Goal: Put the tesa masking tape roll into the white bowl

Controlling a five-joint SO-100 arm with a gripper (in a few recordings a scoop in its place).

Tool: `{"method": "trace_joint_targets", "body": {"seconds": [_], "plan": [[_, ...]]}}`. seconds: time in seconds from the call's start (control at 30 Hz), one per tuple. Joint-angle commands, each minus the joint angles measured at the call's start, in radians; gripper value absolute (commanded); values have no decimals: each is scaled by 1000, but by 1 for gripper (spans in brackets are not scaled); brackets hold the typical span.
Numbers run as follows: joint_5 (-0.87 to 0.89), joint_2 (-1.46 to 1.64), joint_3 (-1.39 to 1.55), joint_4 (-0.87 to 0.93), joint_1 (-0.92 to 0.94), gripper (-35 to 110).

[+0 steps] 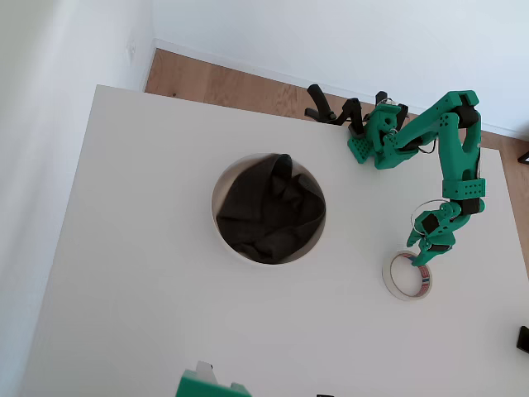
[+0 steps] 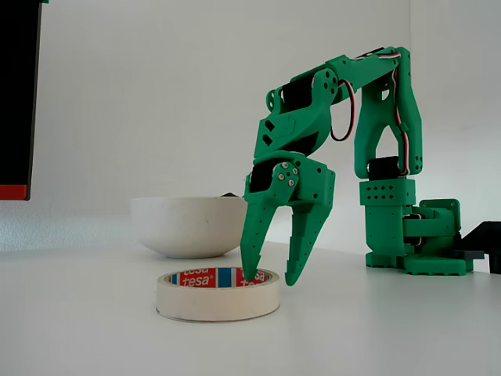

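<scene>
The gripper (image 2: 272,276) is seen with its jaws apart, lowered over the tesa masking tape roll (image 2: 218,294) in the lower centre of the fixed view — one finger reaches down inside the ring by the core, the other hangs just outside the wall. Nothing is clamped yet. A slip could be expected if the fingers close only on the rounded upper edge of the thin wall: the roll might tip or be pushed across the smooth white table (image 1: 149,314). A low carry could also knock the roll against the rim of the white bowl (image 2: 188,225), which stands well apart, behind and to the left. The roll lies flat — a cream ring with a red-and-blue label on its inner core, lower right in the overhead view.
</scene>
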Motion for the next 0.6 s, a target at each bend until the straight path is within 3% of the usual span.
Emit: {"method": "trace_joint_targets", "body": {"seconds": [0.0,0.2,0.57], "plan": [[23,25,-54,18,-38,13],[32,20,-54,37,-89,-8],[5,31,-52,29,-110,-8]]}}
